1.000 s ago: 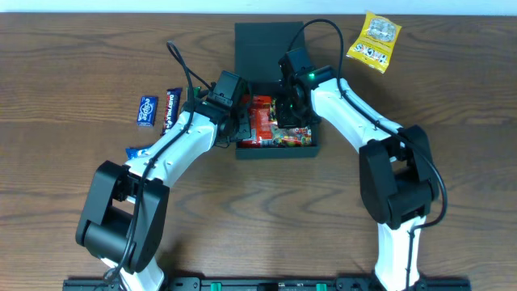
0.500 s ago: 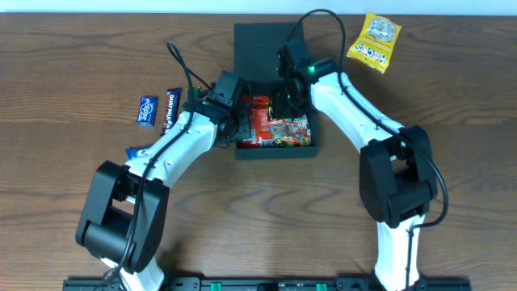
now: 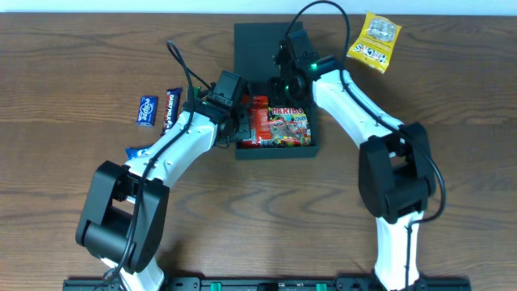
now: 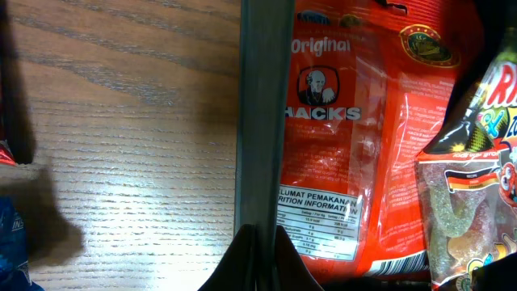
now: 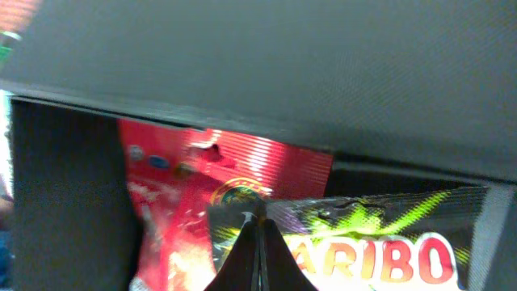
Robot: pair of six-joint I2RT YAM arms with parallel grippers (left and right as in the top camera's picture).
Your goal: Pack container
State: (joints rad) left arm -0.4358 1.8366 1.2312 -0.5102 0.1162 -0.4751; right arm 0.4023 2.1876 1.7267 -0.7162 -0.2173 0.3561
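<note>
The container (image 3: 275,152) stood at the far middle of the table (image 3: 452,121), with its flap lid (image 3: 254,48) open and lying flat on the far side. The left gripper (image 3: 240,121) was at the left wall of the container, and in the left wrist view its two fingers pinched this wall (image 4: 265,121) between them, one finger outside and one inside. This grip looked the same as one second before, and the container had not moved. The right gripper (image 3: 284,81) had changed: one second before it was low over the Haribo packet (image 3: 289,128) and covered a part of it, but now it had drawn back toward the far edge of the container, near the hinge of the lid. Its fingers were pressed together with nothing between them, as the right wrist view showed (image 5: 254,230). The Haribo packet now lay flatter in the right part of the container, its lettering readable, partly over the red packet (image 3: 258,121) on its left. Outside, a yellow packet (image 3: 374,40) lay at the far right, and a blue packet (image 3: 146,110) and a dark bar (image 3: 172,109) lay at the left, all unchanged
</note>
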